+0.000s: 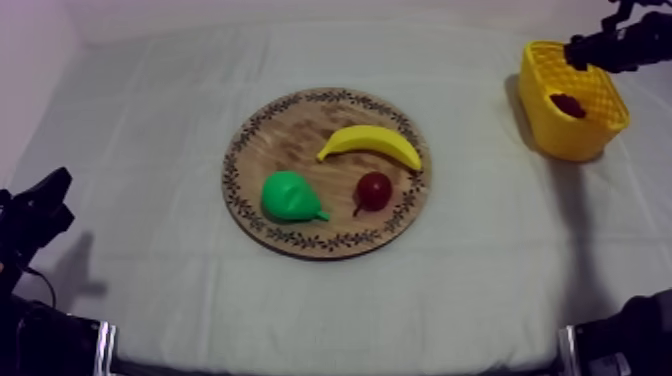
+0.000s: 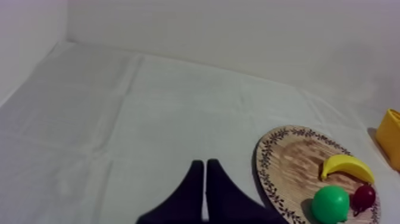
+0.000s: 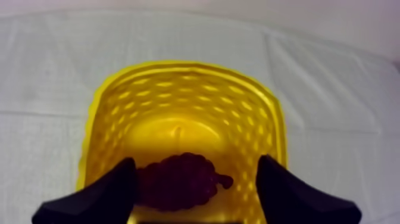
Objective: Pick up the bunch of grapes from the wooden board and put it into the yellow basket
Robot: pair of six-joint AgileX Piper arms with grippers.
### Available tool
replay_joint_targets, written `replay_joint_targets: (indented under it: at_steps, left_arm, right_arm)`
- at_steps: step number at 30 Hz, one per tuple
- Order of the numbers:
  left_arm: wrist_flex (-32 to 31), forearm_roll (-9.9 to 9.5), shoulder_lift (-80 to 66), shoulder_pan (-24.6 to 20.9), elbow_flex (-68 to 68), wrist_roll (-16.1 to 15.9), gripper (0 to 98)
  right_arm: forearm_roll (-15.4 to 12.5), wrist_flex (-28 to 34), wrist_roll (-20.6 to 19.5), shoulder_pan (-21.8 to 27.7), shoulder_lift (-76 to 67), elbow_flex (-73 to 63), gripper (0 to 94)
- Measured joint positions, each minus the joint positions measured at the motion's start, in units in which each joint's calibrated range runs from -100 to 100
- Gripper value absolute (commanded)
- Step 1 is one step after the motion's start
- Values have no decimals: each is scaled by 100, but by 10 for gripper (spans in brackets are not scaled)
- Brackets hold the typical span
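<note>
The dark purple bunch of grapes lies on the bottom of the yellow basket. My right gripper is well above it, open, with one black finger on each side of the grapes and neither touching them. From above, the basket stands at the far right with the grapes inside and my right gripper over its rim. My left gripper is shut on nothing, its fingers pressed into a narrow wedge; in the top view it rests low at the left.
The round wooden board lies mid-table and carries a banana, a green pear and a small red fruit. Beyond my left fingers I see the same board and fruit, with the basket's corner behind.
</note>
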Motion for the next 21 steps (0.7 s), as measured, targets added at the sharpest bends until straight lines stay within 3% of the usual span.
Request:
replay_joint_targets:
  at_steps: [13, 16, 21]
  left_arm:
    - [0, 0, 0, 0, 0, 0, 1]
    - [0, 0, 0, 0, 0, 0, 1]
    - [0, 0, 0, 0, 0, 0, 1]
  right_arm:
    - [-1078, -211, 1110, 62, -2338, 1588, 462]
    - [-1528, -462, 1501, 17, -2954, 2083, 453]
    - [-2588, -885, 2387, -116, -4018, 2978, 432]
